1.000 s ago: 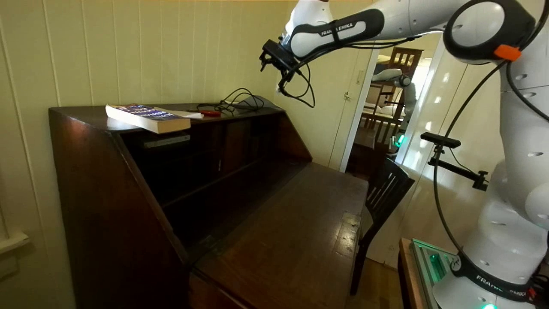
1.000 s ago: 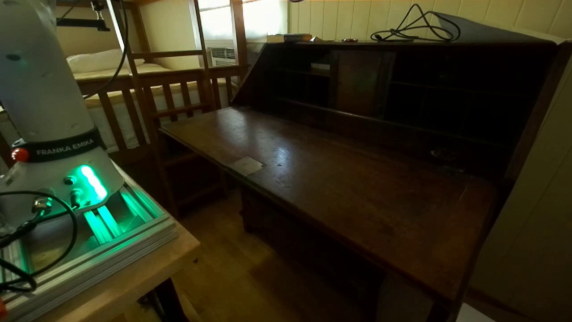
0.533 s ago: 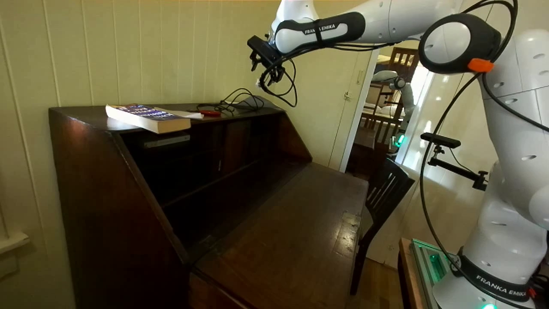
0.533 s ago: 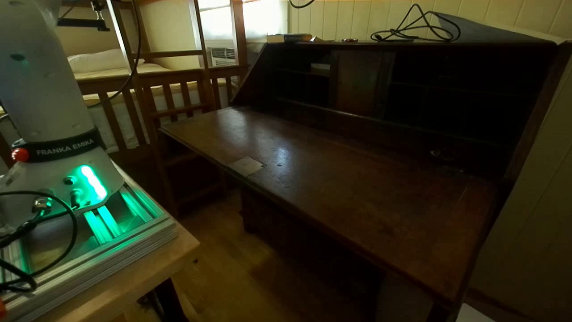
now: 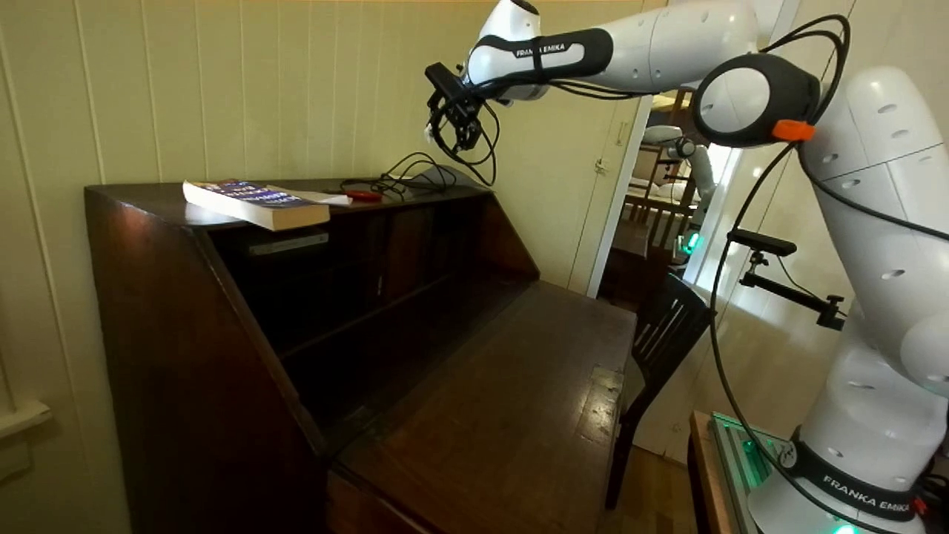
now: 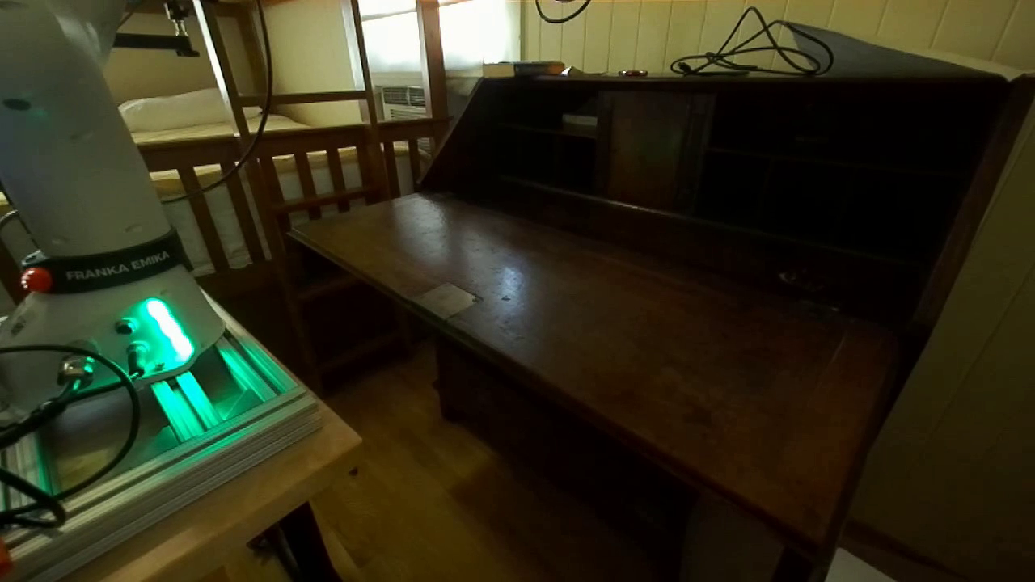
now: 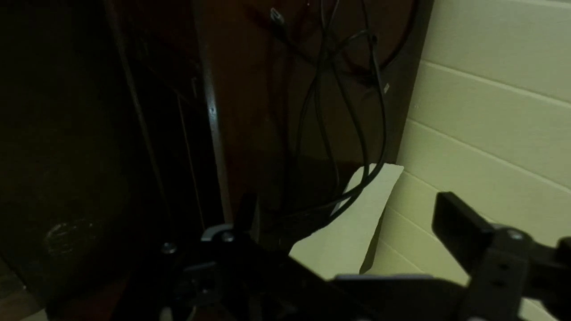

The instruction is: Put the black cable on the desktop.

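I had my black two-fingered gripper (image 7: 346, 199) spread and empty in mid-air, crosswise to the thin, flexible black cable (image 5: 391, 179), whose loops lay below, lengthwise along the dark wooden shelf (image 5: 152, 198) above the back edge of the polished reddish-brown wooden desktop (image 5: 511, 371).

Beyond and lower than the black blocky fingers (image 7: 461, 227), the thin, looped black cable (image 7: 363, 183) lies atop the dark brown slant-front wooden desk (image 5: 193, 341). Farther from the fingers, on that same top, lie a small flat red object (image 5: 363, 196) and a thick blue-and-white paper book (image 5: 256, 206). The polished reddish-brown wooden desktop (image 5: 504, 386) spreads well below the fingers.
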`<state>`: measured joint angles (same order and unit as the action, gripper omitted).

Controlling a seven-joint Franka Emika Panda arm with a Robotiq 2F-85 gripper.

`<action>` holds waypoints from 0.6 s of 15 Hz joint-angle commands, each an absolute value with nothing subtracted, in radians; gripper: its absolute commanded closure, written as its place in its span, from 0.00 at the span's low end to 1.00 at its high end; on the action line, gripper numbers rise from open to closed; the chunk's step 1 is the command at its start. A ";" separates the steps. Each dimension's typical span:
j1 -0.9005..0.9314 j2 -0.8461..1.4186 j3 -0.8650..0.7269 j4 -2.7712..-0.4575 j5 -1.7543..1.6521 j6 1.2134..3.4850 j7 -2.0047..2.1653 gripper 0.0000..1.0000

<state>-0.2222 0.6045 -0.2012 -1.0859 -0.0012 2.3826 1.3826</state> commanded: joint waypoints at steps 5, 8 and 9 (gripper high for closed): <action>-0.282 0.677 -0.181 -0.992 0.066 2.347 1.356 0.00; -0.271 0.675 -0.180 -0.992 0.066 2.347 1.356 0.00; -0.270 0.674 -0.180 -0.992 0.066 2.347 1.356 0.00</action>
<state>-0.2705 0.6743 -0.1805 -0.9917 0.0656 2.3474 1.3565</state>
